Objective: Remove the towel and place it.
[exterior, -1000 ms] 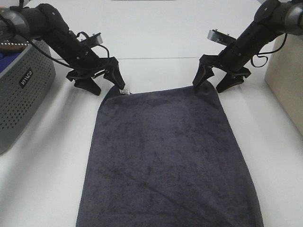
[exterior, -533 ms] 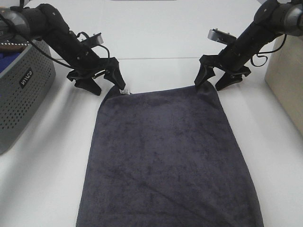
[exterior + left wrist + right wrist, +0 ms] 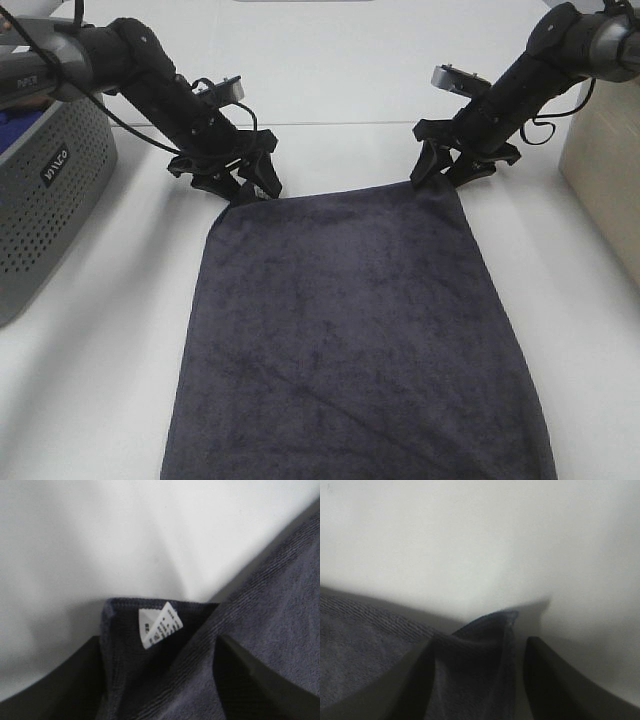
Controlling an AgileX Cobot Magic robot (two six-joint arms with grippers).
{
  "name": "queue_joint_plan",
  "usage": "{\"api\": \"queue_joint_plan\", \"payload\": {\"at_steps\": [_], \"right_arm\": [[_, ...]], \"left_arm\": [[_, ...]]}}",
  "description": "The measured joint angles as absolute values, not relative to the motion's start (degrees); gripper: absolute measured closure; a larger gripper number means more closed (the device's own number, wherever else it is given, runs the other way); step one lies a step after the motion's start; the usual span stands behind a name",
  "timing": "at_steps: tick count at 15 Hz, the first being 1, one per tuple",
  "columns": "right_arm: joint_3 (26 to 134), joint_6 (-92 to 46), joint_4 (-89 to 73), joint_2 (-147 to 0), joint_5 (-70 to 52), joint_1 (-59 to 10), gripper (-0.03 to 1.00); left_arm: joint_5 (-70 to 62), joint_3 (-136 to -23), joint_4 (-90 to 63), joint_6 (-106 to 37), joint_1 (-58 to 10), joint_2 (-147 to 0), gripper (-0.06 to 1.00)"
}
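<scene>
place: robot lab bench | cues: white table (image 3: pixel 340 80); black robot arm (image 3: pixel 150 85); perforated grey basket (image 3: pixel 40 200)

Left gripper (image 3: pixel 240 182) shifted inward over towel (image 3: pixel 350 330) corner; right gripper (image 3: pixel 448 170) likewise; both jaws narrowed.

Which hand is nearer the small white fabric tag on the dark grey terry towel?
Left. The left hand straddles the towel corner carrying the tag; the right hand sits at the opposite far corner, across the towel's width.
</scene>
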State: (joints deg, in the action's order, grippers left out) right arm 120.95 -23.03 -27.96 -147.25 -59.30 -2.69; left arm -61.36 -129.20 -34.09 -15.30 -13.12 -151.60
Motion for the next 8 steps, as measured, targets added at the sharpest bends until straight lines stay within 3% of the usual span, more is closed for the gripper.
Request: {"api": "queue_joint_plan", "payload": {"at_steps": [2, 5, 8], "right_arm": [[120.95, -23.03, -27.96, -147.31, -59.24, -2.69, 0.55], [120.95, -23.03, -27.73, -147.65, -59.24, -2.69, 0.75], [120.95, -23.03, -27.33, -147.77, -59.24, -2.69, 0.82]], "left_arm": [[-61.25, -129.2, -32.43, -15.24, -13.12, -151.72, 0.53], [-60.05, -129.2, -29.79, -15.24, -13.12, -151.89, 0.89], [-58.56, -129.2, -29.79, -15.24, -13.12, -151.89, 0.94]]}}
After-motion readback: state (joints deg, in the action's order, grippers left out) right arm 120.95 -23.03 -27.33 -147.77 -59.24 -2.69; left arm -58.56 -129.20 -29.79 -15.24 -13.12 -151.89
